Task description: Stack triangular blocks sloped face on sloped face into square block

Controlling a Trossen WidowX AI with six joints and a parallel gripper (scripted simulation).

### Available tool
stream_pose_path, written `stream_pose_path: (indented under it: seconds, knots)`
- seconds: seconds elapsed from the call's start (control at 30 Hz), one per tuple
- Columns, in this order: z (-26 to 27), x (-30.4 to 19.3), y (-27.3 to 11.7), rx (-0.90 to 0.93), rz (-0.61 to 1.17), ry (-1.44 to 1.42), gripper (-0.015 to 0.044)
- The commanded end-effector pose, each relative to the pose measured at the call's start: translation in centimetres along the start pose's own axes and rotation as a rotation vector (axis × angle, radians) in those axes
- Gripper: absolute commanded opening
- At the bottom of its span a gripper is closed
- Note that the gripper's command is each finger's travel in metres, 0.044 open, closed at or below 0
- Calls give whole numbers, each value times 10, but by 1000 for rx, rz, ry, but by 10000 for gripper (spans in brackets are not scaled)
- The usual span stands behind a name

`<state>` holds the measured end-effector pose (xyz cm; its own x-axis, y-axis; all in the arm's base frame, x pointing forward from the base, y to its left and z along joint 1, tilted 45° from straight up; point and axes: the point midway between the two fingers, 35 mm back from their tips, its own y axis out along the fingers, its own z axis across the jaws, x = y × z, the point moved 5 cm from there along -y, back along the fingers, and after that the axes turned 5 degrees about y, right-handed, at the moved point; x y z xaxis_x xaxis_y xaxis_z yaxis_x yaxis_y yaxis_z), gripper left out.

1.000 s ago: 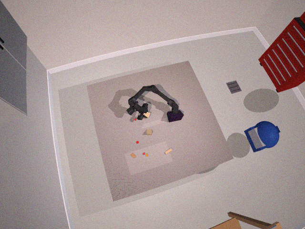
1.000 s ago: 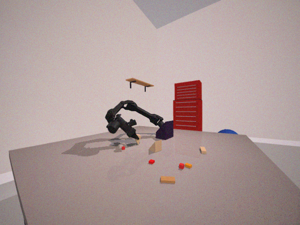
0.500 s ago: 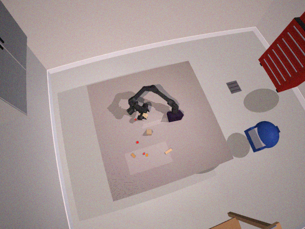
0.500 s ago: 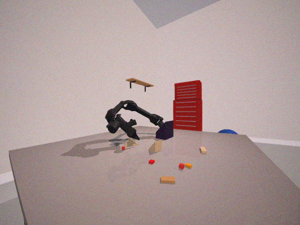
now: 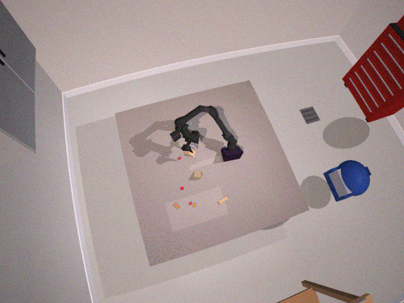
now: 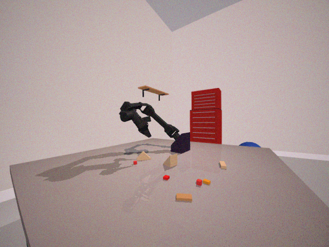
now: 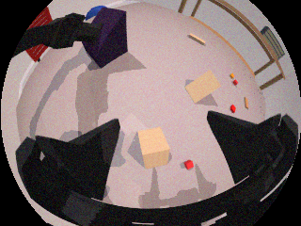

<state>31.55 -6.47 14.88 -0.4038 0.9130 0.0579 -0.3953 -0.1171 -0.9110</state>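
One pale wooden triangular block (image 5: 192, 153) (image 6: 143, 156) (image 7: 154, 147) rests on the table with its ridge up and two sloped sides showing in the exterior view. The other triangular block (image 5: 197, 174) (image 6: 172, 160) (image 7: 202, 87) stands apart from it on the table, its slope falling to the left in the exterior view. My gripper (image 5: 187, 148) (image 6: 149, 135) (image 7: 165, 119) is open and empty. It hangs in the air above the ridge-up block, touching neither block. In the wrist view that block shows low between the spread fingers.
A red cube (image 5: 179, 158) (image 6: 135, 162) (image 7: 189, 165) lies close beside the ridge-up block. Farther out lie more small red pieces, an orange piece (image 6: 206, 181), a brown block (image 5: 176, 206) (image 6: 183, 197) and a pale bar (image 5: 223, 199) (image 6: 222, 164). The dark arm base (image 5: 231, 153) (image 6: 180, 143) stands nearby.
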Motion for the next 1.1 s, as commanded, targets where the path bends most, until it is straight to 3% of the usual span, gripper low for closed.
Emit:
stream_pose_path:
  seconds: [0.0, 0.4, 0.8, 1.07]
  knots:
    - [-1, 0, 1, 1, 10, -4, 440]
    - [-31, 25, 79, 57, 693, -172, 440]
    - [9, 66, 125, 57, 1334, -158, 440]
    - [18, 71, 128, 58, 1394, -147, 440]
